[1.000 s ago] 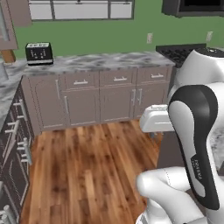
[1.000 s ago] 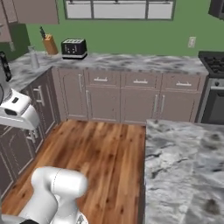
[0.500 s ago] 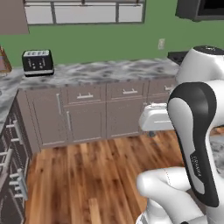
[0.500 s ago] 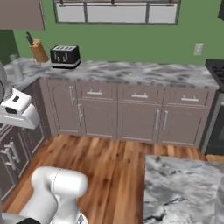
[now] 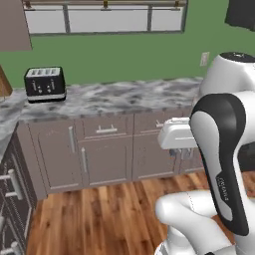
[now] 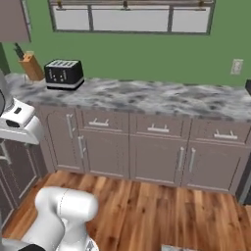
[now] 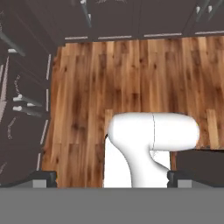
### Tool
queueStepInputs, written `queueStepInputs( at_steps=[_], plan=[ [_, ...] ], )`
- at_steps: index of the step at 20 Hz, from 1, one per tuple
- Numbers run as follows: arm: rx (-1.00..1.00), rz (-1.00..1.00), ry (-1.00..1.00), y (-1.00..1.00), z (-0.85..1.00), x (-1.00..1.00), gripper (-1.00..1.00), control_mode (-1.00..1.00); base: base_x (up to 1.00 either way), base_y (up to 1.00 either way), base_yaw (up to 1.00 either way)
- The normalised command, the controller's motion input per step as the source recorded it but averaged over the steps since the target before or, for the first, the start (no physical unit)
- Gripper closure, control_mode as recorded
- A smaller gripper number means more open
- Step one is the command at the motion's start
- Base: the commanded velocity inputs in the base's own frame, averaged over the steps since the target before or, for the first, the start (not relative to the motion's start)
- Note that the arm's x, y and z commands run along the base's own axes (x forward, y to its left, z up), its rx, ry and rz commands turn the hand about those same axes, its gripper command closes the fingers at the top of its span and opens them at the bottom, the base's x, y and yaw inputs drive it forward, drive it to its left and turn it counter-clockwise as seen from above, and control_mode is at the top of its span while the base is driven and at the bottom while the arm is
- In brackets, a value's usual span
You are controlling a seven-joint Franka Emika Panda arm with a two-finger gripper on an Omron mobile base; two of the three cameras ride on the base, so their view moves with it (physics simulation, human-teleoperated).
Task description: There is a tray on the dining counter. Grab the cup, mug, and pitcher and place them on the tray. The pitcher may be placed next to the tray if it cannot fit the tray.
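Cabinets (image 6: 157,147) with bar handles run under a marbled counter (image 6: 162,98) along a green wall (image 6: 147,54), with a window (image 6: 132,17) above. On the counter's left end stands a black toaster (image 5: 45,83), and beside it in the right base view a knife block (image 6: 32,66). The gripper (image 7: 111,178) points down at the wood floor (image 7: 131,74); its fingertips (image 7: 43,178) sit wide apart at the frame's lower corners, nothing between them. Tray, cup, mug and pitcher cannot be located from these angles, perhaps being behind the cameras.

small marking on the arm (image 5: 225,187), too blurred to read
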Motion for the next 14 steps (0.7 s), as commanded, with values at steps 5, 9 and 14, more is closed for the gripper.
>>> queueStepInputs(
  at_steps=[5, 9, 14],
  plan=[
    [0.0, 0.0, 0.0, 0.0, 0.0, 0.0, -1.0, 1.0, 1.0, 0.01, 0.33],
    [0.0, 0.0, 0.0, 0.0, 0.0, 0.0, -1.0, 1.0, 1.0, 0.0, 0.55],
    [0.0, 0.0, 0.0, 0.0, 0.0, 0.0, -1.0, 1.0, 1.0, 0.0, 0.67]
  ],
)
